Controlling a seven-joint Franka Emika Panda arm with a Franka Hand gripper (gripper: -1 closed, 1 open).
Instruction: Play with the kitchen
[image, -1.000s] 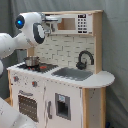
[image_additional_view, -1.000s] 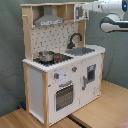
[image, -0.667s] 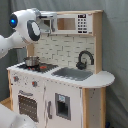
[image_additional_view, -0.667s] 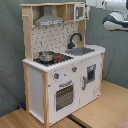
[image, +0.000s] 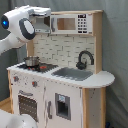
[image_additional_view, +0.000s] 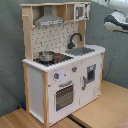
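The kitchen (image: 60, 85) is a tall white and light-wood toy unit, seen in both exterior views. A small pot (image: 31, 61) stands on its stove, left of the grey sink (image: 74, 73) and the black faucet (image: 85, 59). Above are a range hood (image_additional_view: 49, 20) and a microwave (image: 71, 23), and an oven door (image_additional_view: 64, 96) is set into the front. White links of my arm (image: 22, 27) show, in front of the kitchen's upper left in the first exterior view and at the top right edge (image_additional_view: 117, 21) in the second exterior view. The gripper itself is in view only in the first exterior view.
The kitchen (image_additional_view: 62, 75) stands on a light wooden floor (image_additional_view: 107, 107) against a grey curtain backdrop (image_additional_view: 10, 60). A white rounded part of the robot (image: 15, 121) fills the bottom left corner of the first exterior view.
The arm has drawn back from the kitchen: leftwards in the first exterior view, and right and up towards the frame edge in the second exterior view. The kitchen is unchanged.
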